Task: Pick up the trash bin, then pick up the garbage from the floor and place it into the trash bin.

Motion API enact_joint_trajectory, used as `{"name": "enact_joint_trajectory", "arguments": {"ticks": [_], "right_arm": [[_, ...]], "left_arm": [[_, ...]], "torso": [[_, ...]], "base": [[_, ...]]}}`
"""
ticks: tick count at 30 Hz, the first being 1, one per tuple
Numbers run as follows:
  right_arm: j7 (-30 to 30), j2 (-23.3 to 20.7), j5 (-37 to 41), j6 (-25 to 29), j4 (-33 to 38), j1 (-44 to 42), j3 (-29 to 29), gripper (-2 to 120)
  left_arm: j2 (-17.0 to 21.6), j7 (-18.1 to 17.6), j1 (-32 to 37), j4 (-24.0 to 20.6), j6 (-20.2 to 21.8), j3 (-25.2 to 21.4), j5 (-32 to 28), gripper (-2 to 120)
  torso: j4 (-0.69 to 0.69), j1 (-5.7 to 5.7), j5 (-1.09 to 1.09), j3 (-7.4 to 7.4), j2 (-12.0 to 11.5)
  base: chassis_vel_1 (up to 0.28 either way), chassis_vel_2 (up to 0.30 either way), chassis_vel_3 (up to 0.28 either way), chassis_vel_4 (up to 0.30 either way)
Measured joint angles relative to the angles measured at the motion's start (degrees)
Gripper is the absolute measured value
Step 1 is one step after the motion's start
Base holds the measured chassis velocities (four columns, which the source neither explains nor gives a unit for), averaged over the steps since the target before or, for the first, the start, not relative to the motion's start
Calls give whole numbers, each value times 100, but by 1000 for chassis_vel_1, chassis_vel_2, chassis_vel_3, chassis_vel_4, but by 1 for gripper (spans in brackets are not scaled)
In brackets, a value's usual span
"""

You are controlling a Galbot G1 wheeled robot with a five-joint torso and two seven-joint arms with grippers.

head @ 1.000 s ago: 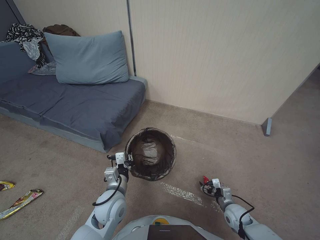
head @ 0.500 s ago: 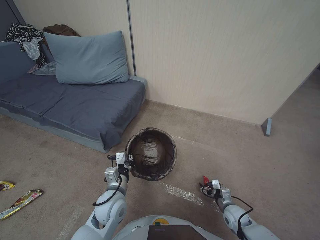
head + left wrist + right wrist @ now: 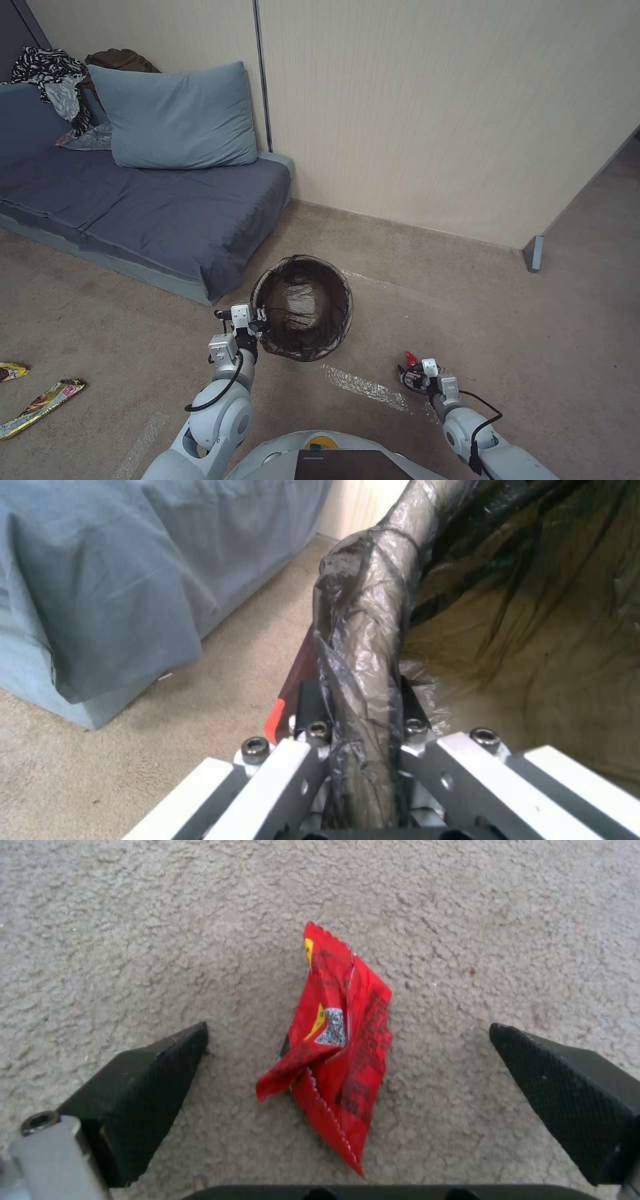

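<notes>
Two claws are busy: the left claw [image 3: 259,320] stays clenched on the bin [image 3: 303,308] rim, while the right claw [image 3: 347,1075], spread wide, has lowered around the red wrapper [image 3: 337,1050] on the floor [image 3: 520,320], ready to pinch.

Right gripper [image 3: 408,375] sits slightly nearer the carpet than a second ago, its arm lowered; jaws spread either side of red wrapper [image 3: 333,1050] on carpet.

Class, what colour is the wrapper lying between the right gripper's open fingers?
Red, with small yellow marks; the wrapper shows best in the right wrist view.
</notes>
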Motion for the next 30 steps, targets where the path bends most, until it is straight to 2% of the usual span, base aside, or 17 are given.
{"name": "enact_joint_trajectory", "arguments": {"ticks": [4,7,14,21,30], "right_arm": [[18,24,-20,8,-5,21,-17,95],[30,32,-40,19,33,7,-23,86],[84,36,-36,-44,119,-52,-30,72],[238,9,58,-333,305,-161,-17,52],[385,2,172,-446,310,-140,12,34]], "left_arm": [[-3,-1,-6,8,-2,4,-1,2],[-2,-1,-8,10,-4,3,-1,2],[-12,-4,-19,14,-6,8,-5,2],[-15,-18,-29,9,-6,21,-37,2],[20,-60,-45,-29,1,0,-108,2]], "torso": [[0,0,2,0,0],[0,0,1,0,0],[1,0,1,0,0],[5,0,5,-1,0],[5,0,4,0,0]], "base": [[0,0,0,0],[0,0,0,0],[0,0,0,0],[0,0,0,0],[0,0,0,0]]}}
